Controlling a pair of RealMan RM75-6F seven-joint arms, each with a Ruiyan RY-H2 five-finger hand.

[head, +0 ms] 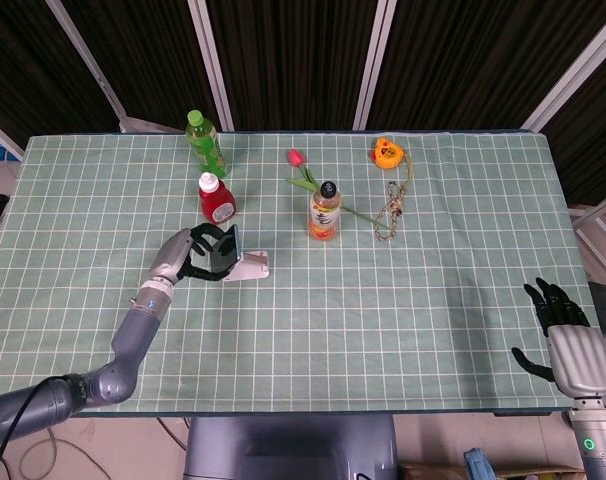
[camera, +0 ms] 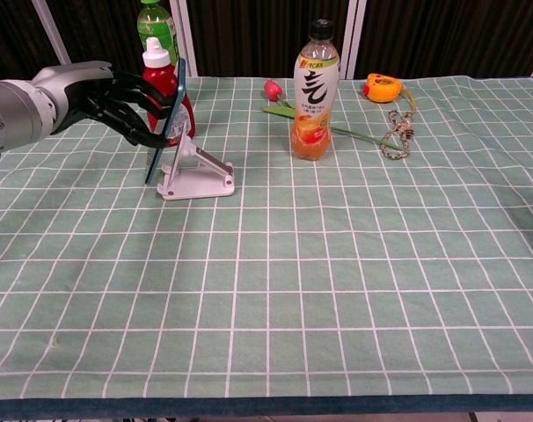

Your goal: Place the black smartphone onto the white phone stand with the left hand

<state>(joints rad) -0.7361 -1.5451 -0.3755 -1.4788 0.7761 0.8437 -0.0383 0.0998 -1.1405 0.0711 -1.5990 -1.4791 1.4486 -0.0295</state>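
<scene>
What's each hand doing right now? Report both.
Left hand: holding the phone at the stand.
Right hand: open, empty.

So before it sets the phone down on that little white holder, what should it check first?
1. Phone held firmly: ok, the left robot hand grips the black smartphone.
2. Phone near upright, to suit the stand: ok.
3. Phone lined up with the white phone stand: ok, its lower edge hangs at the stand's left end.
4. Phone seated on the stand: not ok, it is not yet let go.
5. Red sauce bottle clear of the hand: ok, they are apart in the head view.
6. Right robot hand out of the way: ok.
</scene>
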